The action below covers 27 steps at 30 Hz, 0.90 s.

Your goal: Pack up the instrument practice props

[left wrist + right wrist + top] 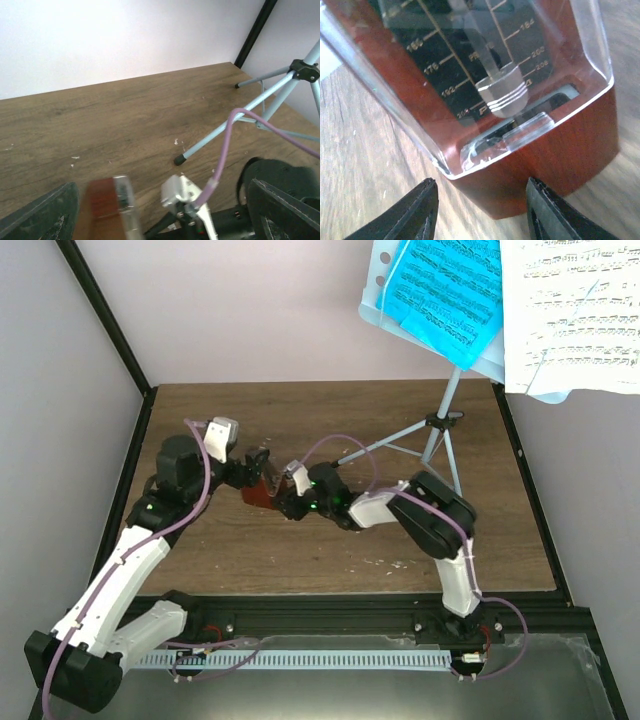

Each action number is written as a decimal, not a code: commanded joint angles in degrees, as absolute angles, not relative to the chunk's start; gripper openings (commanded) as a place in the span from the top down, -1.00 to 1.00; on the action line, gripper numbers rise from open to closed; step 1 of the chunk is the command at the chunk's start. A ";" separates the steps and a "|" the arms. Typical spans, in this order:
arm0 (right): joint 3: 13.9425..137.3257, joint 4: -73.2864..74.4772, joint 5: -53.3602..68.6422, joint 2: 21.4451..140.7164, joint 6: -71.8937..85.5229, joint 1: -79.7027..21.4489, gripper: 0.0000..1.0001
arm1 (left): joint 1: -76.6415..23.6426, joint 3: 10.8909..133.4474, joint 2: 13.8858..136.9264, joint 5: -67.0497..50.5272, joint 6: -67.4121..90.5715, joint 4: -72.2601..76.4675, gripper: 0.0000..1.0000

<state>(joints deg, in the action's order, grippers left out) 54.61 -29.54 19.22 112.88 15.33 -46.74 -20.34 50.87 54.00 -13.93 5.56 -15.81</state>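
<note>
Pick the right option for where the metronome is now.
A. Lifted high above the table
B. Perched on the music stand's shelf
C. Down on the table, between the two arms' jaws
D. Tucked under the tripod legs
C: the top view shows the metronome low on the wooden table, with the left gripper on one side and the right gripper on the other, clear of the music stand.

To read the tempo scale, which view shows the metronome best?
The right wrist view: the metronome fills it, scale and weight sharp. Top external shows it small, partly hidden; left wrist only a blurred edge.
</note>
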 commanded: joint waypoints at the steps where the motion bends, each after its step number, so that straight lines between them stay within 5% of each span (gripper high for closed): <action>1: 64.56 -32.70 19.77 120.29 14.29 -49.03 0.01 | -20.35 50.53 53.64 -10.93 5.41 -14.69 -0.86; 6: 68.19 -31.28 19.89 121.01 13.90 -49.22 -0.12 | -20.26 50.50 53.00 -9.49 5.28 -14.83 -0.86; 15: 49.22 -29.59 15.67 100.25 13.07 -49.22 -0.85 | -20.33 49.75 50.74 -7.83 5.41 -14.32 -0.85; 21: 37.82 -19.71 10.16 80.21 14.68 -48.29 -0.94 | -20.33 49.48 50.21 -7.10 5.43 -14.15 -0.86; 27: 32.87 -7.63 10.13 61.30 18.69 -35.93 -0.97 | -20.38 49.22 49.71 -6.46 5.36 -13.90 -0.85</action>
